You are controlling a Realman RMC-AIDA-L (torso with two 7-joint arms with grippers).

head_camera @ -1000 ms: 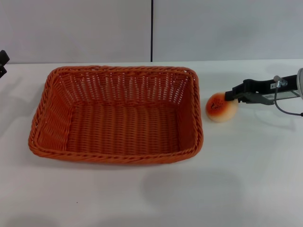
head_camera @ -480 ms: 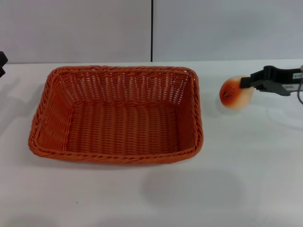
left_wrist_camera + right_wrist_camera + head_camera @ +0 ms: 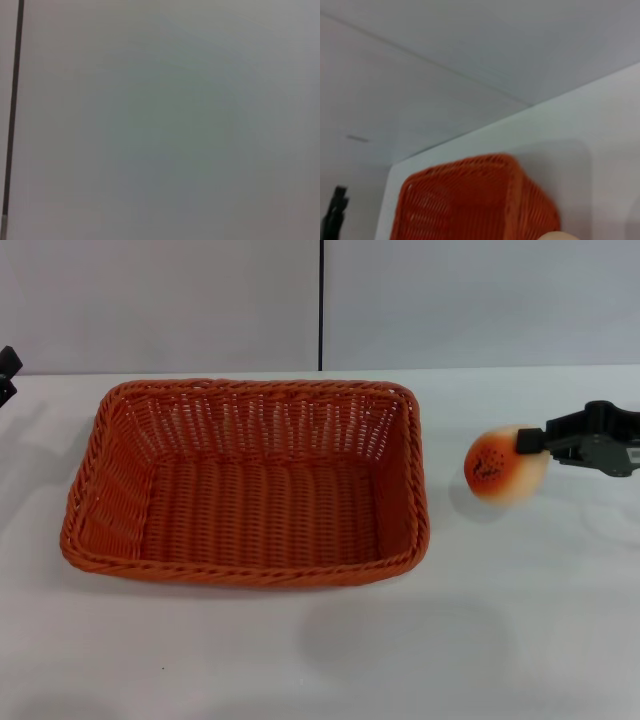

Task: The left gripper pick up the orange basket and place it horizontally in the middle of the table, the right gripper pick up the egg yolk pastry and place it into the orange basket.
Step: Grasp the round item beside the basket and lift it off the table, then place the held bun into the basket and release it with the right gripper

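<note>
The orange basket point(image 3: 245, 480) lies lengthwise on the white table point(image 3: 300, 650), empty inside. It also shows in the right wrist view as the orange basket point(image 3: 470, 200). To the right of its short side, the egg yolk pastry point(image 3: 495, 470) hangs above the table, its speckled glazed top facing the basket, with its shadow on the table beneath it. My right gripper point(image 3: 530, 444) is shut on the pastry, reaching in from the right edge. A cream sliver of the pastry point(image 3: 561, 236) shows in the right wrist view. Only a black tip of my left gripper point(image 3: 6, 372) shows, at the far left edge.
A grey wall with a dark vertical seam point(image 3: 321, 305) runs behind the table. Bare tabletop lies in front of the basket and to its right. The left wrist view shows only the wall and a dark seam point(image 3: 12, 110).
My right gripper has lifted the pastry off the table beside the basket and carried it a little to the right. The basket and left arm have not moved.
</note>
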